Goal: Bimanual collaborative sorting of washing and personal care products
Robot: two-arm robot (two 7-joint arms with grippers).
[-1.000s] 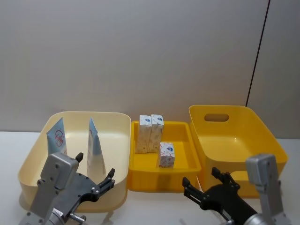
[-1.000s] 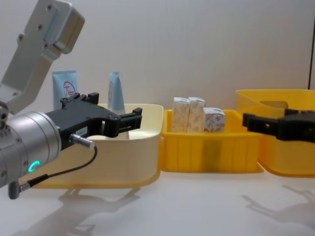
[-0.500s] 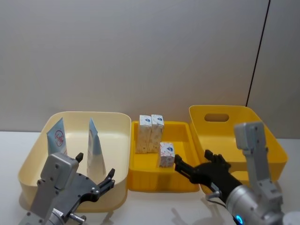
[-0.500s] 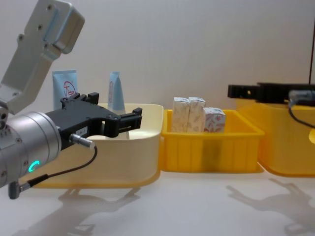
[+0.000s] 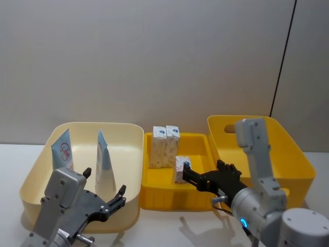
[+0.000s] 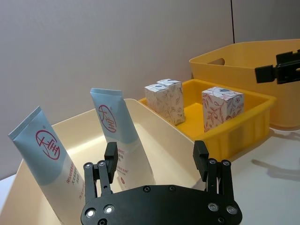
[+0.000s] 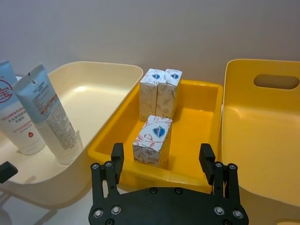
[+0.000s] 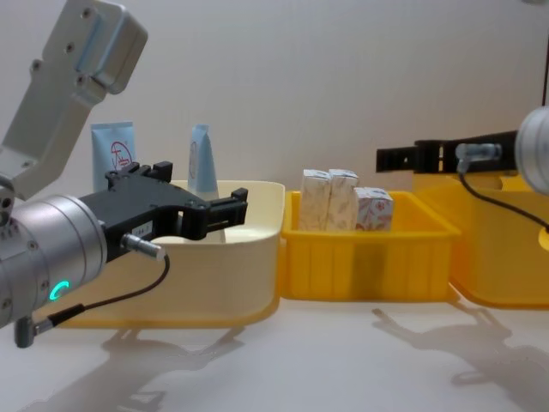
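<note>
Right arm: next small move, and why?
Probably lower the right gripper onto the lone front carton in the yellow tray: jaws open and empty, carton roughly between them in the right wrist view, gripper above it in the chest view. Left gripper hovers open at the cream bin.

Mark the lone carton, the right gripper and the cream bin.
lone carton [image 7: 154, 132], right wrist view, top face.
right gripper [image 8: 386, 159], chest view, between its fingertips.
cream bin [image 5: 97, 124], head view, back rim.

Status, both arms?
Right gripper open over yellow tray, facing lone carton. Left gripper open by cream bin, two tubes standing inside. Nothing between gripper and carton.
</note>
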